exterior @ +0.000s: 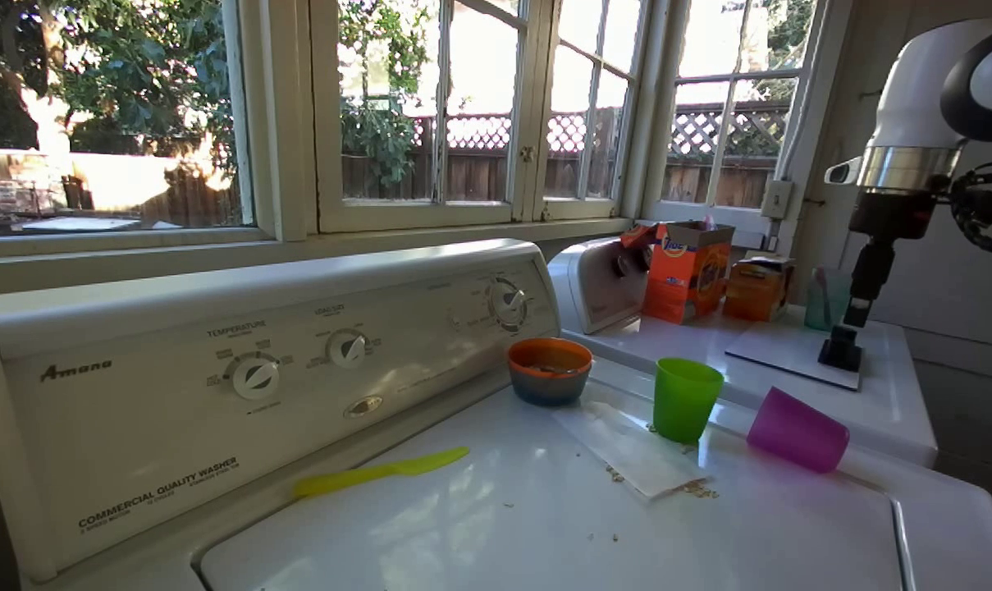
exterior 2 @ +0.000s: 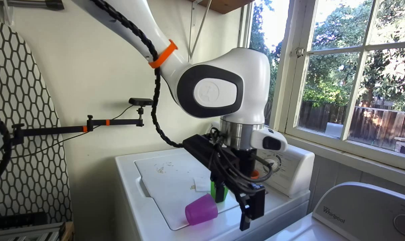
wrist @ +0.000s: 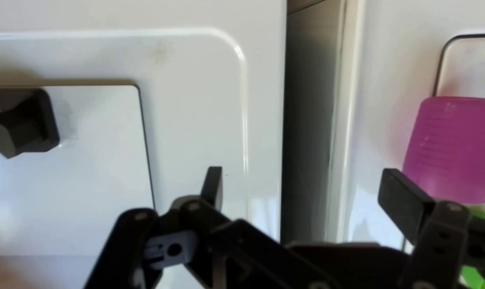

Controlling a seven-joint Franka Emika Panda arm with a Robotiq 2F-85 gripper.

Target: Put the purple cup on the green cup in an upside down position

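Note:
The purple cup point(exterior: 797, 429) lies on its side on the washer top, its wider end toward the green cup. It also shows in an exterior view point(exterior 2: 201, 210) and at the right of the wrist view point(wrist: 453, 154). The green cup point(exterior: 687, 402) stands upright, mouth up, beside it. In an exterior view the green cup point(exterior 2: 213, 189) is partly hidden behind a finger; in the wrist view only bits point(wrist: 471, 277) show. My gripper point(wrist: 306, 188) is open and empty, above the gap between the two machines, to the side of the purple cup. It also shows in both exterior views point(exterior 2: 232, 208) point(exterior: 858, 308).
An orange bowl point(exterior: 550, 373), a paper napkin point(exterior: 627, 451) with crumbs and a yellow-green plastic knife point(exterior: 385, 470) lie on the washer. The second machine holds a plate with a black block point(exterior: 840, 349), a Tide box point(exterior: 687, 275), a smaller box point(exterior: 756, 287) and a teal cup point(exterior: 824, 300).

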